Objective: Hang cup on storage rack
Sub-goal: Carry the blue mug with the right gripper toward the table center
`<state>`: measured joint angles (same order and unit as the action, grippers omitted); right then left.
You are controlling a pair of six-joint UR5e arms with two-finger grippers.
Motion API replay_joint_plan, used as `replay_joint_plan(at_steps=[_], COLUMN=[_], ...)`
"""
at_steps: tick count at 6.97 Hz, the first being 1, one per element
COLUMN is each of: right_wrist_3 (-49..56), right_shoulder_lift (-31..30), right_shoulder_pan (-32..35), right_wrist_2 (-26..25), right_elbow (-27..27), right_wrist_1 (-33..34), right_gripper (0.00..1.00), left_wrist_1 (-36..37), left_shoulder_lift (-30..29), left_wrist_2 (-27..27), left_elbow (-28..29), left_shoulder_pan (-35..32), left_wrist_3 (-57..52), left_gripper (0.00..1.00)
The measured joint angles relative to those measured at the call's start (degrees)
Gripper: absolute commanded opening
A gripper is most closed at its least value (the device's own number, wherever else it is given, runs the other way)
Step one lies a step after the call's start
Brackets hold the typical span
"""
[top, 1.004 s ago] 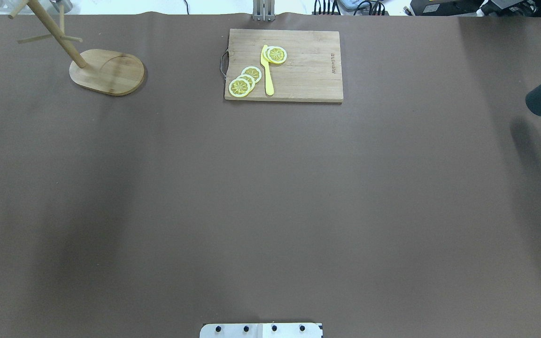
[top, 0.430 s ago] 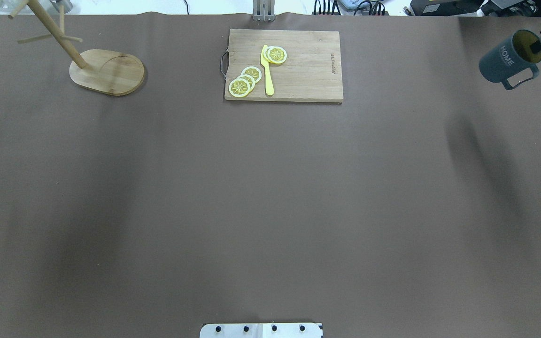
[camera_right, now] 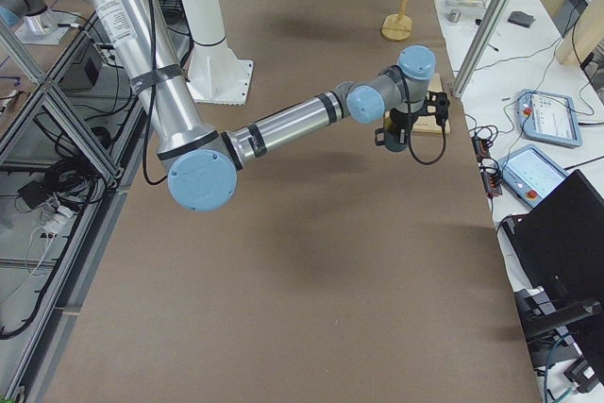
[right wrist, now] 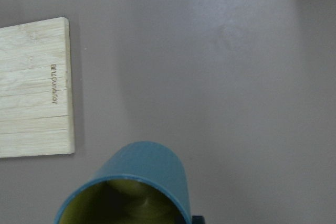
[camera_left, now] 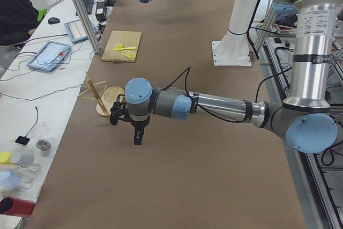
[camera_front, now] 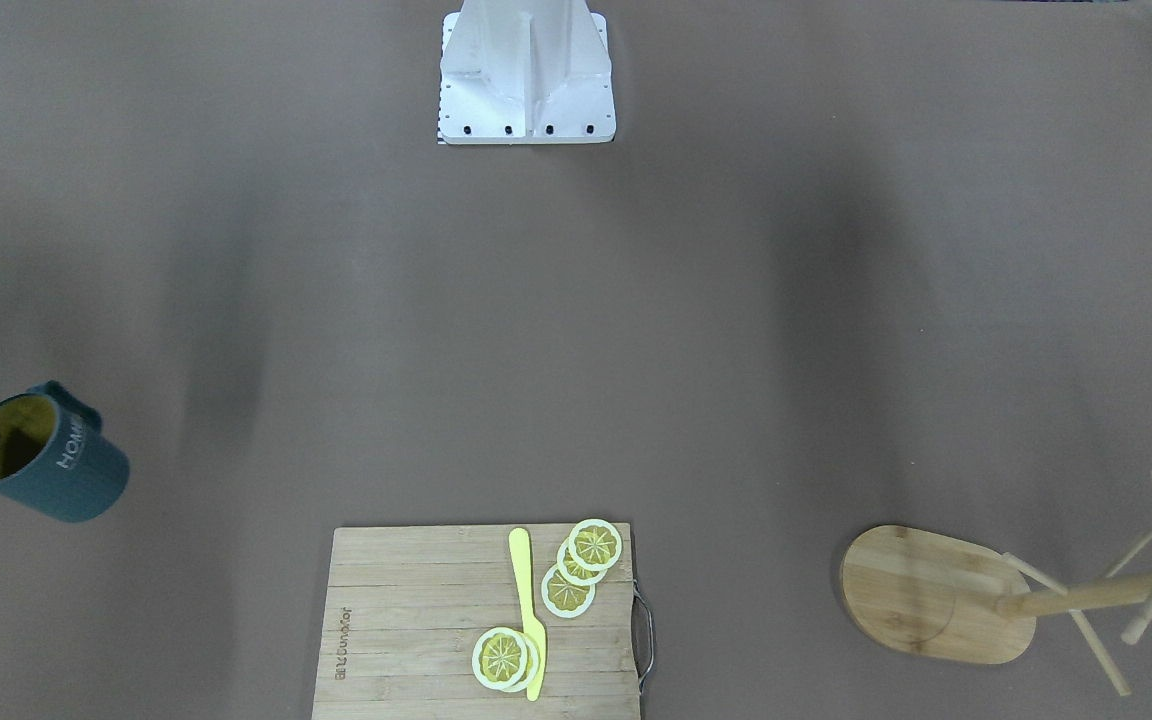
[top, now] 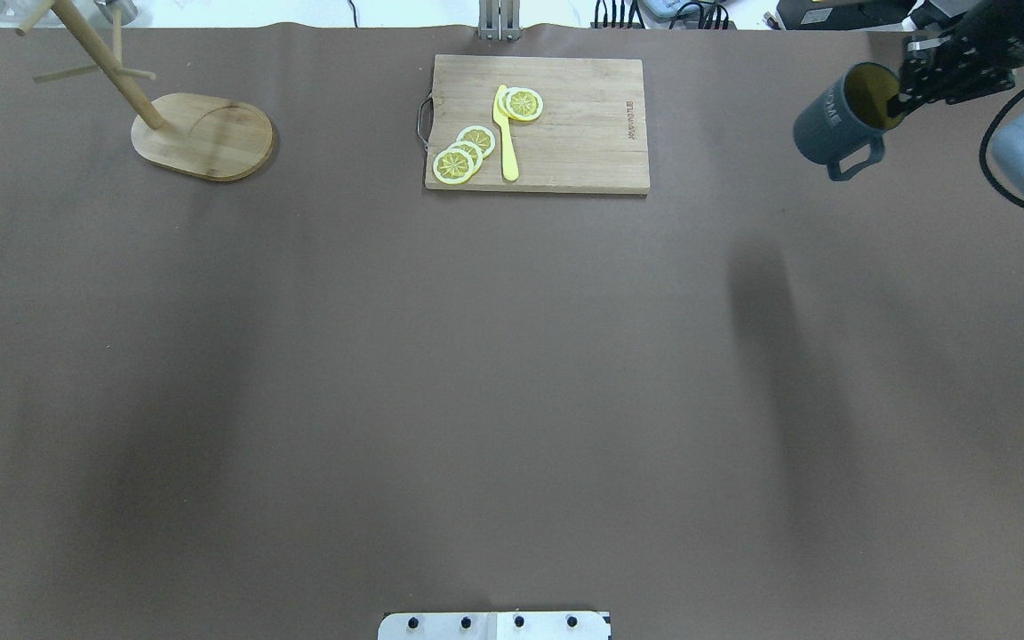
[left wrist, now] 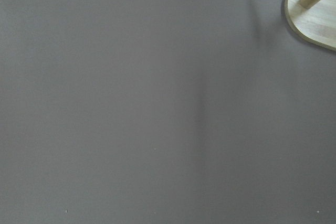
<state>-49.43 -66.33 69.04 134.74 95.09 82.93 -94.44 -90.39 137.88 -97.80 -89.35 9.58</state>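
The cup (top: 832, 123), dark teal-grey with a mustard inside, hangs tilted above the table at the far right, handle towards the robot. My right gripper (top: 896, 100) is shut on its rim, one finger inside. The cup also shows in the front-facing view (camera_front: 56, 470) and the right wrist view (right wrist: 147, 174). The storage rack (top: 203, 135) stands at the far left, its pole leaning out of frame; its base shows in the left wrist view (left wrist: 314, 11). My left gripper (camera_left: 138, 139) hovers over the table beside the rack (camera_left: 101, 94); I cannot tell whether it is open or shut.
A bamboo cutting board (top: 583, 133) with lemon slices (top: 466, 153) and a yellow knife (top: 505, 133) lies at the far middle of the table. The robot's base plate (top: 494, 625) is at the near edge. Brown paper covers the table.
My right gripper has carried the cup in from the right edge, leftwards and farther from the robot. The cup's handle has swung from pointing right to pointing towards the robot.
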Motion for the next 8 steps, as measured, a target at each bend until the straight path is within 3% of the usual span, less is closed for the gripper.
replay_joint_plan(at_steps=[2, 5, 8], right_wrist_3=[-22.64, -48.86, -61.23], right_shoulder_lift=[0.97, 7.54, 16.87], right_shoulder_pan=[-7.21, -17.83, -26.26], right_wrist_2=[-4.9, -11.8, -16.75], right_elbow=[6.05, 7.08, 6.34], right_wrist_1=[0.03, 0.84, 13.14], right_gripper=[0.0, 0.0, 0.0], left_wrist_1=[-0.04, -0.1, -0.26], left_shoulder_lift=[0.03, 0.22, 0.5], left_wrist_2=[0.02, 0.02, 0.02], left_elbow=[-0.04, -0.08, 0.19], left_shoulder_pan=[-0.01, -0.03, -0.03], left_wrist_3=[0.0, 0.0, 0.0], left_gripper=[0.98, 0.98, 0.98])
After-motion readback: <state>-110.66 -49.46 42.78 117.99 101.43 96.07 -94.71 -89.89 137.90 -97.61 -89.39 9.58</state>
